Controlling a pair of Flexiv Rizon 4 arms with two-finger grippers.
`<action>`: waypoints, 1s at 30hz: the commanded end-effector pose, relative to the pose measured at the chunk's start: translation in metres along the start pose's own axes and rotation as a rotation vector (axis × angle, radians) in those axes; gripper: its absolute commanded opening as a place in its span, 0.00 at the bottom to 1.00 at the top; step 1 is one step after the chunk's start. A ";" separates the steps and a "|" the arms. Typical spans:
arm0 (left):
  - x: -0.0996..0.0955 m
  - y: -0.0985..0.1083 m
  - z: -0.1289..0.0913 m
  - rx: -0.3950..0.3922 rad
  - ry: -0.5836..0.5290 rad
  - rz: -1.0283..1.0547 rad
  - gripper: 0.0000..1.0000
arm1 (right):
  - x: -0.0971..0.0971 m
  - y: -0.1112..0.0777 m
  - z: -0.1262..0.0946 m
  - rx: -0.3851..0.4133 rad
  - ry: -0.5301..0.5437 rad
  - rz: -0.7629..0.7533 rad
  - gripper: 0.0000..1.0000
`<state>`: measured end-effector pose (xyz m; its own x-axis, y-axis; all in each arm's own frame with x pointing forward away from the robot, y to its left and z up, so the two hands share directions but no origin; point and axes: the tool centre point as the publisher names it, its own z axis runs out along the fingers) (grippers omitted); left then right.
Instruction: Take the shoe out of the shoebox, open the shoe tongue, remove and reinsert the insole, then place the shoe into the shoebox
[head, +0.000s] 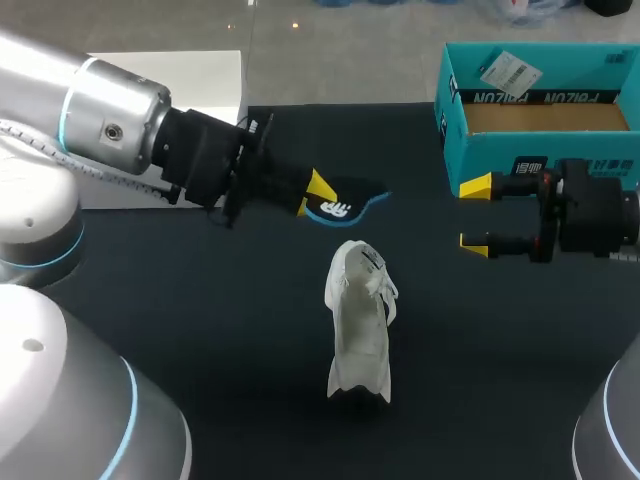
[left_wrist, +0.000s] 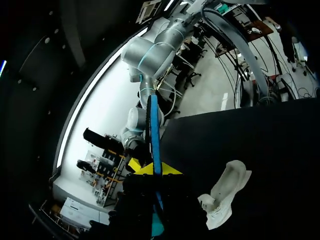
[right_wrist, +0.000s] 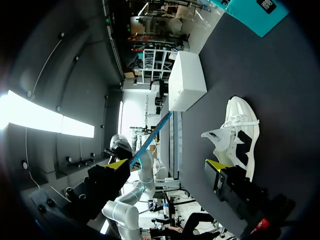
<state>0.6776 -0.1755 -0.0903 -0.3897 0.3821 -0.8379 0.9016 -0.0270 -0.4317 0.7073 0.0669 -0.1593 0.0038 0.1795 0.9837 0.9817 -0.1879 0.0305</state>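
Left gripper (head: 312, 192) seemingly pinches the insole (head: 352, 200); right gripper (head: 476, 213) stands open near the shoebox (head: 490, 150).

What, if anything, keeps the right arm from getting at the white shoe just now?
Likely nothing, so yes: the right gripper is open beside the shoe, only table between them; the left gripper holds the insole.

The left arm (head: 110, 125) enters from the desk's left edge and extends almost level toward the middle. The left tool (head: 312, 195) has its 2 yellow-tipped fingers pressed together on one end of the insole (head: 348, 203), held above the desk. The right arm (head: 600, 215) enters from the right edge. The right tool (head: 476, 214) points left, its 2 fingers spread well apart.
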 end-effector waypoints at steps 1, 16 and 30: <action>0.004 0.014 0.006 -0.130 0.046 0.207 0.00 | 0.000 -0.001 0.002 -0.004 -0.001 0.000 1.00; 0.018 0.049 0.043 -0.346 -0.076 0.567 0.00 | 0.001 0.006 0.004 0.004 -0.039 -0.019 1.00; 0.010 0.035 0.066 -0.276 -0.230 0.509 0.00 | 0.012 0.041 0.019 -0.025 0.016 -0.012 1.00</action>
<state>0.6951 -0.2322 -0.1323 0.0997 0.2131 -0.9719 0.9890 0.0859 0.1203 0.7415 0.0712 -0.1429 -0.0066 0.1826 0.9832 0.9757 -0.2139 0.0463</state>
